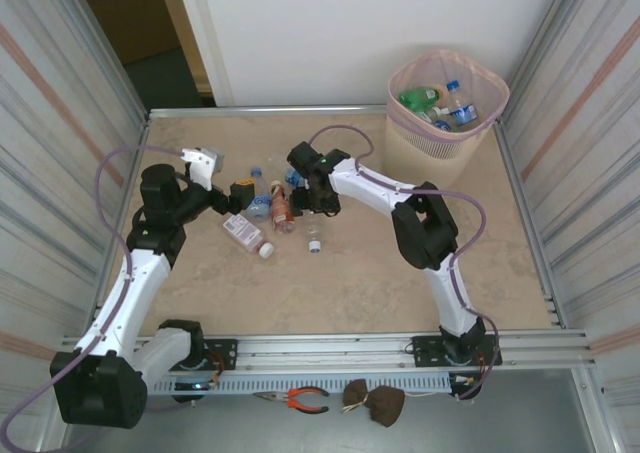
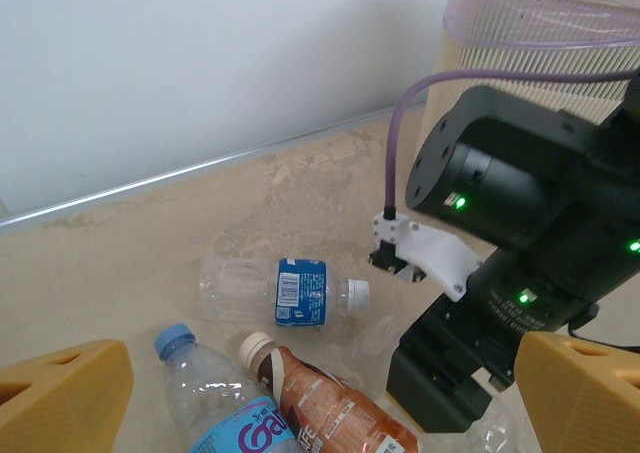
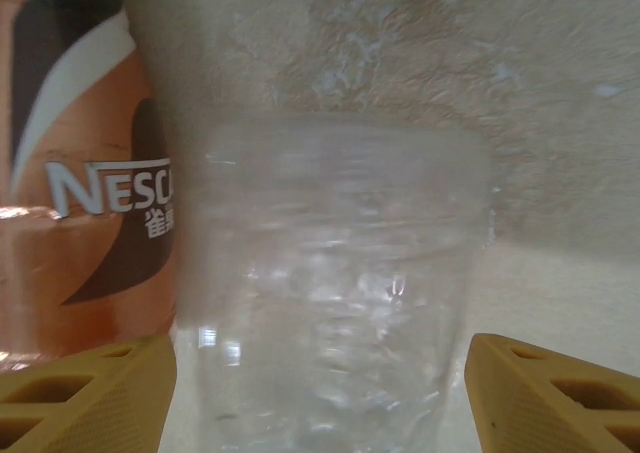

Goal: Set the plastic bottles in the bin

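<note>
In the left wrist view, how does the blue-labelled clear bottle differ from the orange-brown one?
The blue-labelled clear bottle is see-through with a white cap; the orange-brown bottle is opaque with a cream cap. The clear bottle's cap points right in that view, the orange-brown bottle's left. Both lie on their sides on the table.

Middle of the bench (image 1: 350, 293) crowded; near strip and right side open.
The bottles (image 1: 272, 213) lie bunched between the left claw (image 1: 243, 190) and the right claw (image 3: 320, 398), leaving no lane there. A clear bottle (image 3: 330, 303) fills the right claw's gap, with a brown bottle (image 3: 80, 173) just beside it. The right arm (image 1: 425, 228) stands between the cluster and the bin (image 1: 447, 103), whose mouth is open above.
</note>
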You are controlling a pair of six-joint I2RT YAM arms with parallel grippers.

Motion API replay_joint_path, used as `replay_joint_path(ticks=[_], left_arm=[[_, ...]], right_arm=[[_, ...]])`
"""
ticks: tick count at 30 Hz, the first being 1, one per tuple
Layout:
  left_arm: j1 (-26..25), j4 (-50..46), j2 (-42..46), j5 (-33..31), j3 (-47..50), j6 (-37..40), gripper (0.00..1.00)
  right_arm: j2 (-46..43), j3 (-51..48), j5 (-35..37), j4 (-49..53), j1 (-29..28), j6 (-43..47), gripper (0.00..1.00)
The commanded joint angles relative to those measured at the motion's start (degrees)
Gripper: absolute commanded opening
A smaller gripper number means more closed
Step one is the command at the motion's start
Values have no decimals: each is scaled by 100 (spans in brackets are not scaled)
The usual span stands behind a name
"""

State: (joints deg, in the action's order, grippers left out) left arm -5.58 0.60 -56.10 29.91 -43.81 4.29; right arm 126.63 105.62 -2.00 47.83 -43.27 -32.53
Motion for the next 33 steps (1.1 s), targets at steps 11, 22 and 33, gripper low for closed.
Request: replay_joint_path(ticks=[11, 22, 33], left_arm=[[42, 37, 44, 24, -137, 30, 99], [45, 72, -17, 92, -141, 28, 99], [46, 183, -123, 293, -143, -46, 99]], right_arm=[[364, 328, -169, -108, 77, -152, 69], [-402, 60, -40, -68, 127, -209, 65], [-1630, 81, -31, 26, 429, -161, 65]])
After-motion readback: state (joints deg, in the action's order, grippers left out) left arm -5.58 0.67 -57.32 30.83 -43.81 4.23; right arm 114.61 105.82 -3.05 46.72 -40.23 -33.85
